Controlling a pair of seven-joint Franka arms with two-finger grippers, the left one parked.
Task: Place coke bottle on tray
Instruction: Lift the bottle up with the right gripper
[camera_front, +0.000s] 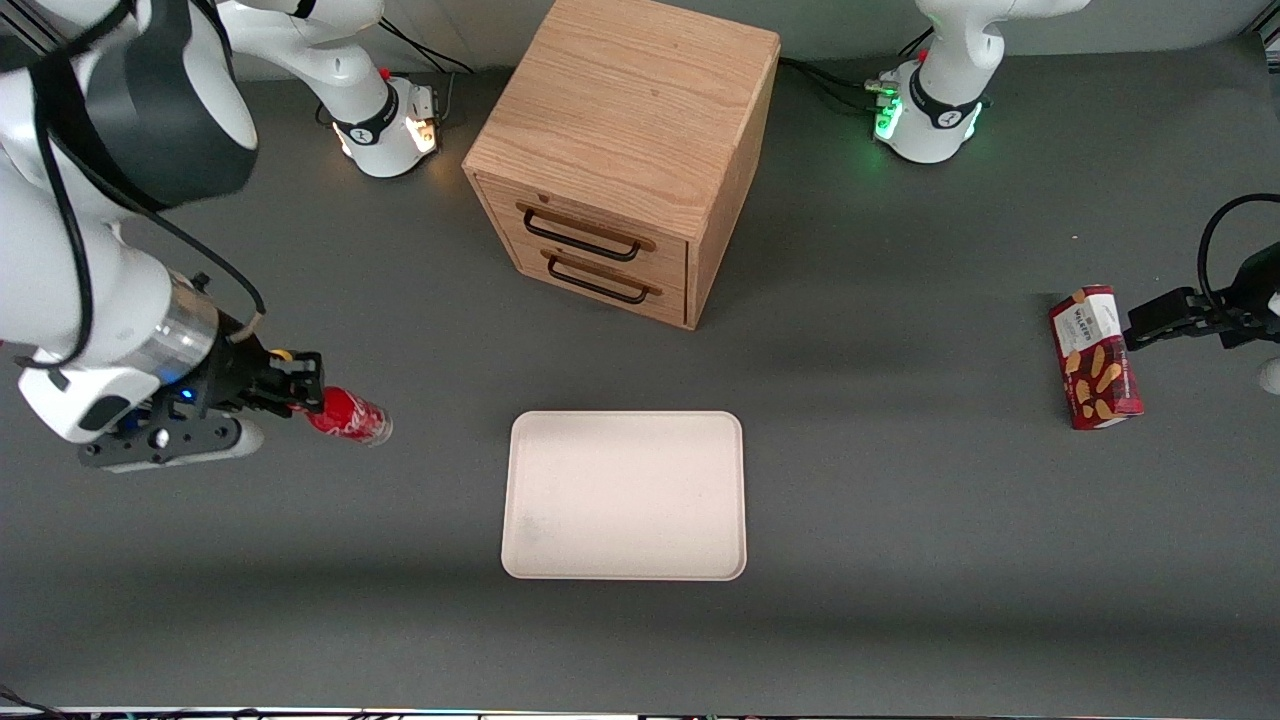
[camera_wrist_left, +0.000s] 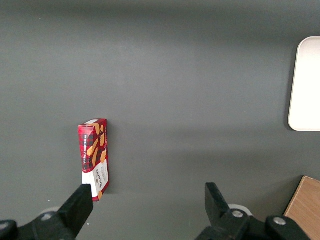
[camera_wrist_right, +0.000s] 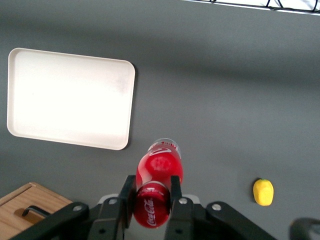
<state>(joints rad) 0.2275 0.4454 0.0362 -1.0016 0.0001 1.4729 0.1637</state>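
The coke bottle is gripped by the right gripper, jaws clamped on its upper body near the cap end, toward the working arm's end of the table. In the front view the bottle is tilted, clear base pointing toward the tray, well apart from it. The bottle does not touch the table. In the right wrist view the coke bottle is seen as a glossy red plastic cylinder with white script on the label, pinched between two black fingers of the gripper.

The tray is seen as a flat, matte cream-beige rectangle with rounded corners and a low rim, nothing on it; faint smudges are seen on its surface. In the right wrist view the tray appears washed out and bright. It is placed nearer the front camera than the wooden drawer cabinet, a boxy piece of light oak-grain wood with two drawers, each with a thin dark metal handle.

The table is covered by a smooth, dull dark-grey surface. A red cardboard snack box with biscuit pictures is seen toward the parked arm's end. A small, rounded yellow object is seen on the table near the bottle in the right wrist view.
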